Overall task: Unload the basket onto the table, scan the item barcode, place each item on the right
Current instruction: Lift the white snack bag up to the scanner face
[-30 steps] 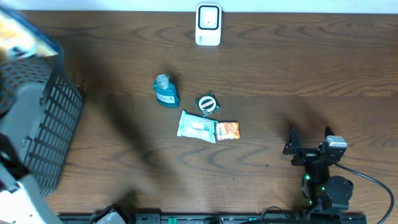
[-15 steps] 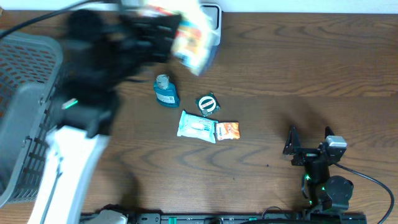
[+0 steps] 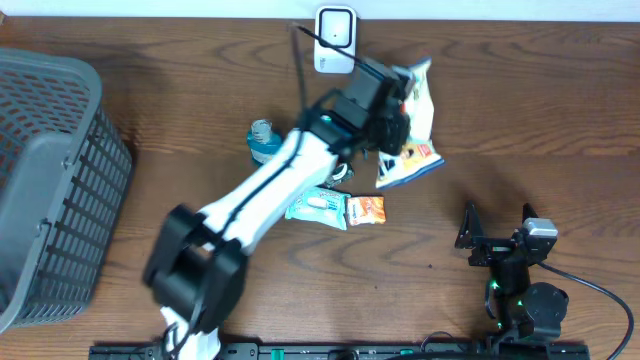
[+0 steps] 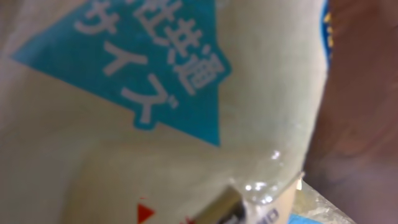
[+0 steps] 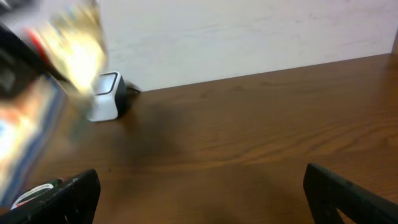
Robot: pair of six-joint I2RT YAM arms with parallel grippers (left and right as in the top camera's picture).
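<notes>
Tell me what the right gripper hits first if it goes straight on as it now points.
Nothing, it seems: the right gripper points across the bare table toward the white wall. The scanner and the snack bag lie left of that line; depth is unclear.

"サイズ" on the snack bag [image 4: 267, 93]

Left arm [image 3: 265, 182]: white links, black joints; right arm [image 3: 512, 262]: black, green lights, perhaps a grey camera block.
</notes>
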